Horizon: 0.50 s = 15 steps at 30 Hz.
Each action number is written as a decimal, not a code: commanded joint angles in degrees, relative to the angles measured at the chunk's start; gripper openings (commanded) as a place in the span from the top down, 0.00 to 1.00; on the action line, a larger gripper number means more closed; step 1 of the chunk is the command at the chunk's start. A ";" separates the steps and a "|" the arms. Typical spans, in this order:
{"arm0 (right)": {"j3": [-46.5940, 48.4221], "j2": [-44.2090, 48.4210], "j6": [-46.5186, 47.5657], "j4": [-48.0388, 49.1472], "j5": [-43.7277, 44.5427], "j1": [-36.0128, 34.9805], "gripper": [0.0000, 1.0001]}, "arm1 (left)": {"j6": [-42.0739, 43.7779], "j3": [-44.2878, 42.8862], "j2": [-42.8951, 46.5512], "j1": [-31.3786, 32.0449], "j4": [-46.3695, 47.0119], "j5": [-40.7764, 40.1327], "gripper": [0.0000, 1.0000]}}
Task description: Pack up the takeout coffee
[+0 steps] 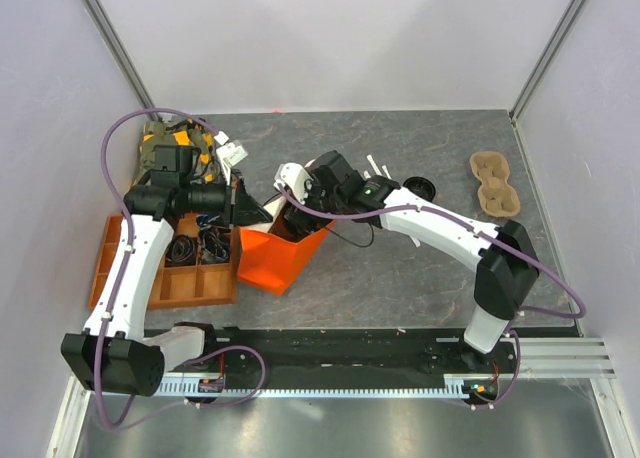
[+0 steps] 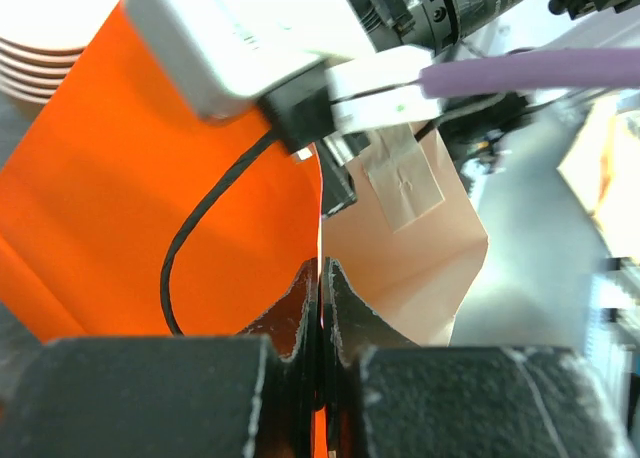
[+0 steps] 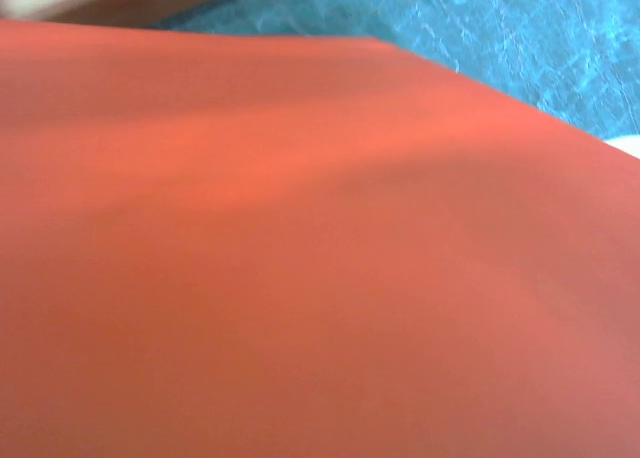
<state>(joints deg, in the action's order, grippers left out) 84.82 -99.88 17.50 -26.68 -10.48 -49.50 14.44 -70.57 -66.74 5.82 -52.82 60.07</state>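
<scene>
The orange bag (image 1: 280, 260) stands tilted at the middle of the table, its mouth toward the back. My left gripper (image 1: 243, 210) is shut on the bag's upper left edge; in the left wrist view its fingertips (image 2: 322, 270) pinch the thin wall between the orange outside (image 2: 150, 198) and the tan inside (image 2: 420, 248). My right gripper (image 1: 308, 200) reaches into the bag's mouth and its fingers are hidden there. The right wrist view is filled by the bag's orange wall (image 3: 300, 258). The takeout coffee is hidden.
An orange compartment tray (image 1: 190, 283) lies left of the bag. A stack of lidless tan cups (image 2: 40, 48) stands behind the bag. A loose black lid (image 1: 418, 188) and white stirrers (image 1: 375, 166) lie back centre, a pulp cup carrier (image 1: 495, 183) back right.
</scene>
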 commanded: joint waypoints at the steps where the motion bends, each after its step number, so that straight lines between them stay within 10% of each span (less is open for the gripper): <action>1: 2.81 3.28 2.81 -4.43 0.90 0.45 0.83 | -4.15 2.18 0.38 -2.48 0.00 9.71 0.98; 15: 5.62 0.12 3.42 -9.53 -1.56 1.16 0.84 | -0.11 8.95 4.68 -4.59 1.22 3.56 0.98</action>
<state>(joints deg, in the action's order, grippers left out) 87.70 -99.20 19.99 -33.69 -10.72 -49.04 12.91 -63.24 -66.15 1.23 -52.99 64.82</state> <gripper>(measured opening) 0.749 0.043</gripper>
